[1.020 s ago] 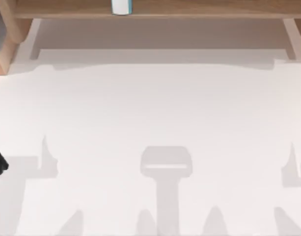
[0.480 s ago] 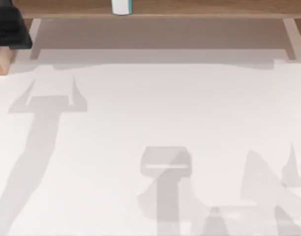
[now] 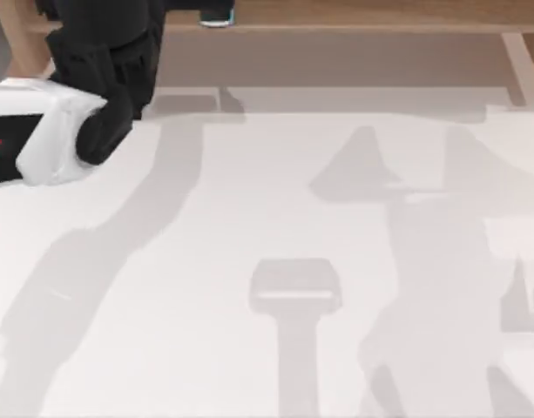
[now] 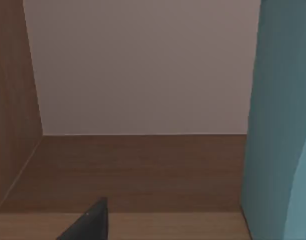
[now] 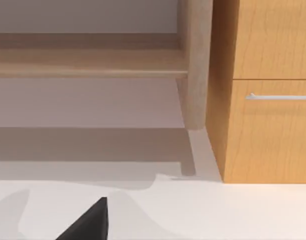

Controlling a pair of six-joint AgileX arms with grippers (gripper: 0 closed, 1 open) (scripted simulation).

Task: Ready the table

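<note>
Table [image 3: 275, 218] bare, nothing laid out yet; left arm [image 3: 92, 78] up at the shelf [image 3: 336, 16] near a teal item [image 4: 280, 125], its finger state not discernible.

Left arm [image 3: 75, 96] over table's [image 3: 249, 200] far left corner, reaching toward wooden shelf [image 3: 354, 16]; teal-and-white object [image 3: 216, 15] on shelf.

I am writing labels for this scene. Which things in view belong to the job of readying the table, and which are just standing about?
Job:
- table, white
- left arm, reaching toward the shelf at the table's far left

Just about:
- wooden shelf along the far edge
- teal and white thing on the shelf
- drawer cabinet
</note>
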